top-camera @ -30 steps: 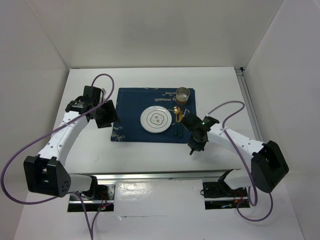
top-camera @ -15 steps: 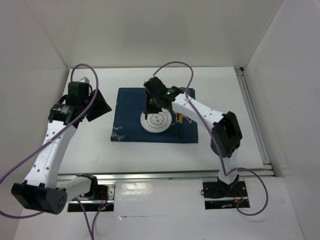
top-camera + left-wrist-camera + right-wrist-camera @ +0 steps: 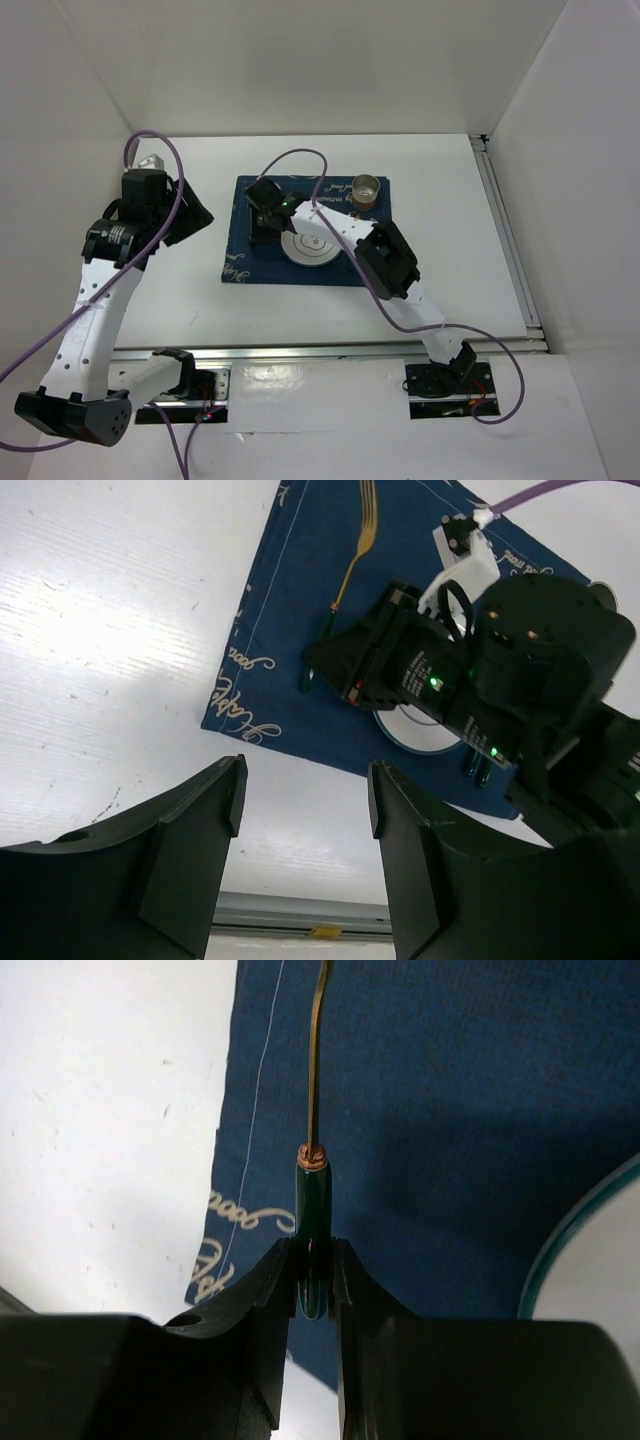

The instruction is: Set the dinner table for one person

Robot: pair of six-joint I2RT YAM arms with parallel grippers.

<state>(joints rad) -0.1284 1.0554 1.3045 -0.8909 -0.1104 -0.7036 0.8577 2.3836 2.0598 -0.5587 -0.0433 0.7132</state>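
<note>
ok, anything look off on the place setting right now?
Nothing stands out. The fork, its handle end clamped in the right gripper, runs parallel to the left edge of the placemat, beside the plate. The cup stands upright at its far corner.

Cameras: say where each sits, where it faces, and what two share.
Top external: above and behind, looking down on table, placemat, plate; left arm, right arm show.
Left wrist: on left arm, facing placemat; open left gripper shows, and right arm.
Right wrist: looks along right gripper, shut on fork.
Both wrist views share fork, placemat.
</note>
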